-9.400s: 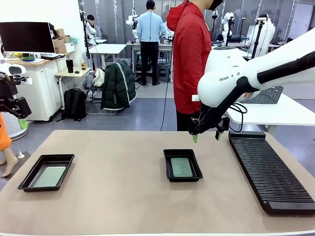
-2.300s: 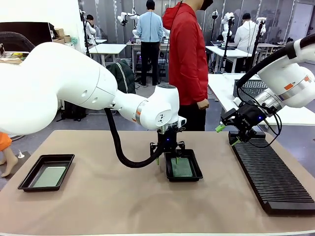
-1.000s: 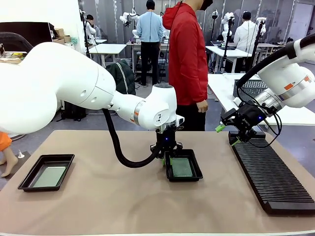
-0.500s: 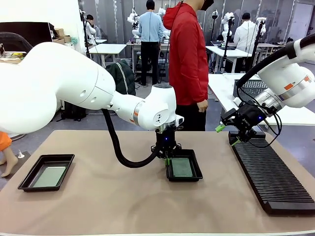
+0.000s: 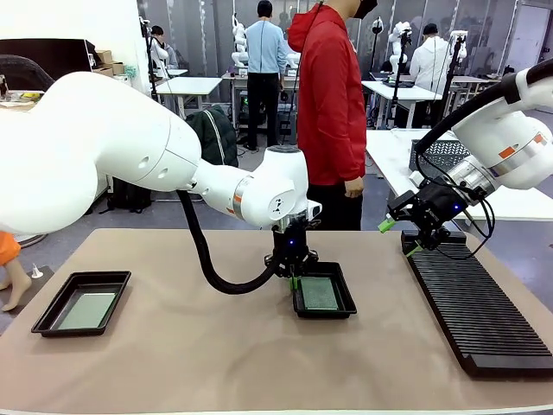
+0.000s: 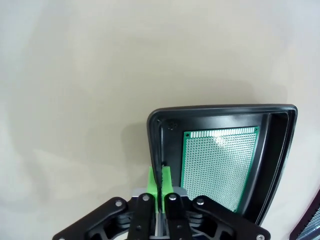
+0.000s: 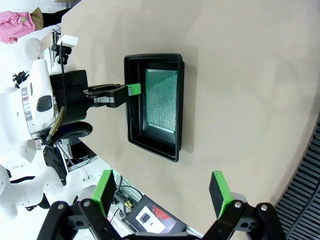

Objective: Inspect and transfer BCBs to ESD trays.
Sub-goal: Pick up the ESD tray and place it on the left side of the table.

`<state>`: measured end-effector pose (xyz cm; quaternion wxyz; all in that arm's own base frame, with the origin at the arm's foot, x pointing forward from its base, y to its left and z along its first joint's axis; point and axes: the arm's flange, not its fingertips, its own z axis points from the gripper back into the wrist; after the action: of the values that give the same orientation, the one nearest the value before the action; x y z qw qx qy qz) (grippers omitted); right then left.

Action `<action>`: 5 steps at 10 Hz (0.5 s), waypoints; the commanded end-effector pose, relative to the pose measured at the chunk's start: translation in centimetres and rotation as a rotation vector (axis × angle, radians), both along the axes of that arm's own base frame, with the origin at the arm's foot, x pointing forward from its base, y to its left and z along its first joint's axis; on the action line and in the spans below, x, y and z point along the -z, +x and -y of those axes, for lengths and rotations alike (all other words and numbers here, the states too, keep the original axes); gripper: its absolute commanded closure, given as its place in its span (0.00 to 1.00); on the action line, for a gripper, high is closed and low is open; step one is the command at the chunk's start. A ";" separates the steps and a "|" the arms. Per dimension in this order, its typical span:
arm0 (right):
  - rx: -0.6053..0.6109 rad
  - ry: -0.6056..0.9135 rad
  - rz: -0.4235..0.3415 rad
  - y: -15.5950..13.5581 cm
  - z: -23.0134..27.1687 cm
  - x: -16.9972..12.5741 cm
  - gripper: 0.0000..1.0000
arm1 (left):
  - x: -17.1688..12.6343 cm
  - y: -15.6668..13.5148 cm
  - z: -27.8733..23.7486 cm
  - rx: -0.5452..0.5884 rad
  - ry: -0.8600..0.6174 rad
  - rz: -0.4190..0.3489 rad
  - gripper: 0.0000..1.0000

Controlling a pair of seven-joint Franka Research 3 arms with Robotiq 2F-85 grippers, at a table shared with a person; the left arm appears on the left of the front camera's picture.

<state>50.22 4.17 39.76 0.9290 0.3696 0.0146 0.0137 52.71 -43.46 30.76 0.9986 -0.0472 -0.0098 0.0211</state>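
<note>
The left gripper (image 6: 160,176) has its jaws clenched on the left rim of the shallow black plastic tray (image 5: 321,291) at mid-desk, a green perforated circuit board (image 6: 220,167) lying flat inside it. The right gripper (image 7: 162,191) hangs released over the long black ribbed rack (image 5: 473,298).

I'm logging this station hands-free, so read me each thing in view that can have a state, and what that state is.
Left gripper: shut, fingers pinching the left wall of the middle tray.
Right gripper: open, holding nothing, above the slotted rack.
Middle tray: flat on the table, one green board lying flat inside.
Left tray: flat on the table, one board inside, untouched.
Slotted rack: no boards in it.
</note>
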 end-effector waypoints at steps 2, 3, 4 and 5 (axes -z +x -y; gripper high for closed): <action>0.010 -0.021 -0.012 -0.2 -0.1 -0.2 0.00 | -0.1 0.0 0.2 0.015 0.002 0.017 1.00; 0.010 -0.021 -0.012 -0.2 -0.1 -0.2 0.00 | -0.1 0.0 0.2 0.015 0.002 0.017 1.00; 0.010 -0.021 -0.012 -0.2 -0.1 -0.2 0.00 | -0.1 0.0 0.2 0.004 -0.002 0.002 0.97; 0.010 -0.021 -0.012 -0.2 -0.1 -0.2 0.00 | -0.3 -0.2 -0.8 0.020 -0.043 0.020 0.97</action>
<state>50.22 4.17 39.76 0.9290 0.3696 0.0147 0.0137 52.74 -43.72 30.89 0.9984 -0.0513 -0.0137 0.0175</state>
